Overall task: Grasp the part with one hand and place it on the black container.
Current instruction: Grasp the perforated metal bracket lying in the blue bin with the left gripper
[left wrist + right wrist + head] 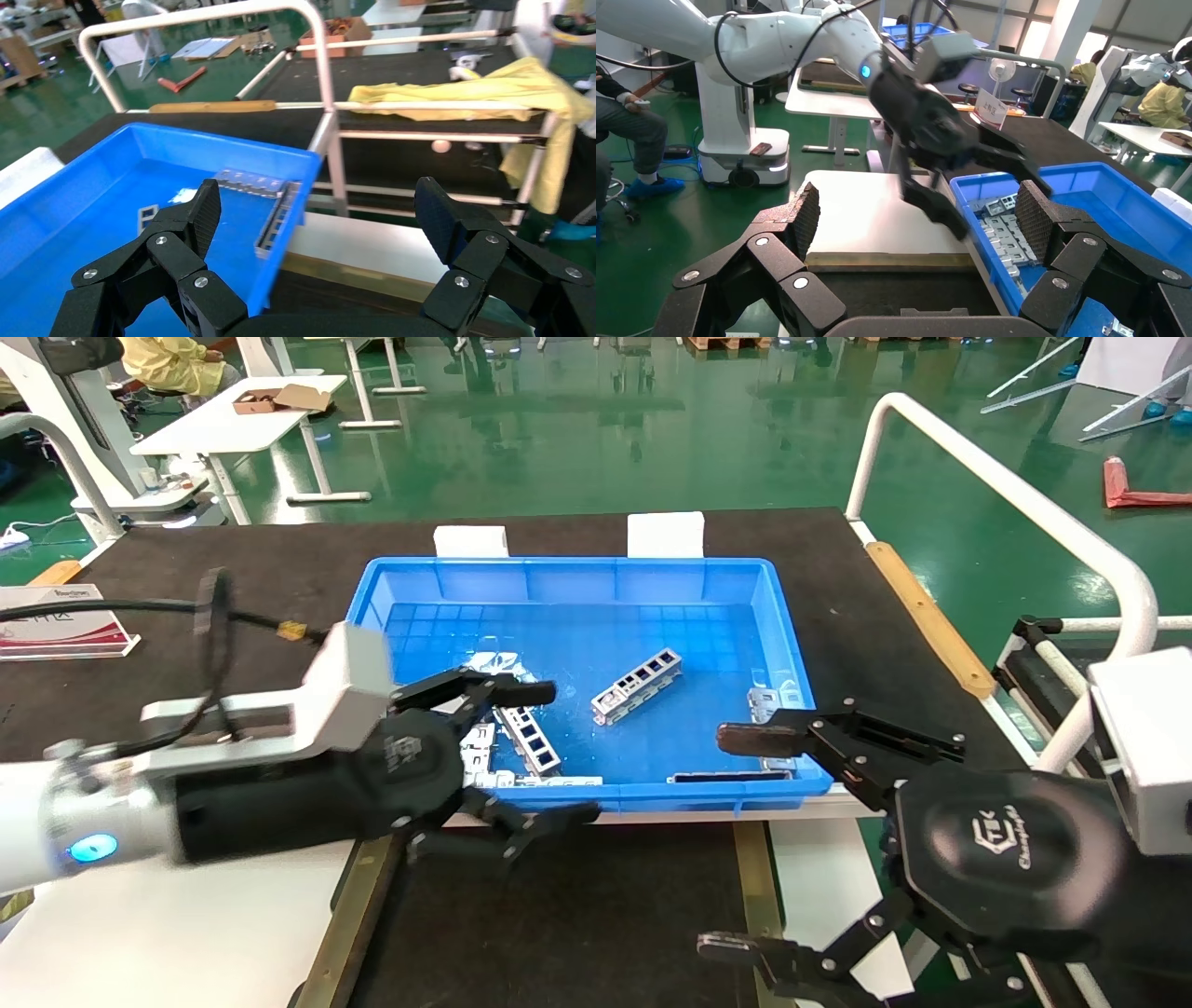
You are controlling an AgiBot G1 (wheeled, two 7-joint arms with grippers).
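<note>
Scene: blue bin [745,617] sits on a dark worktop [233,589]; nearer the robot lies the black container [577,915], a matte black floor with brass-coloured side rails.
Part: several silver-grey channel strips lie loose in the bin. One part [637,686] rests alone mid-floor, slanted, its row of rectangular windows facing up. Another strip [531,740] lies near the bin's front left corner among flat grey plates [1003,235].
Left pincer [521,756]: spread wide and holding nothing. It hangs at the bin's front left corner, one finger over the bin near the strips there, the other outside, over the front rim and the container's edge.
Right pincer [745,840]: spread wide and holding nothing. It hovers at the bin's front right corner, one fingertip over the front rim, the other low over the container's right rail.
Container state: the visible floor of the black container carries no part.
Done so far: nothing, by the look of it; no strip is gripped or lifted, and none is delivered.
Left to do: the whole job, as I judge it: lower one pincer onto a strip, close on it, lift it clear of the bin wall, carry it forward and set it on the black floor.
Likely first pick: uncertain; the left pincer is closest to the corner strip, while the lone slanted part is well apart from both.
</note>
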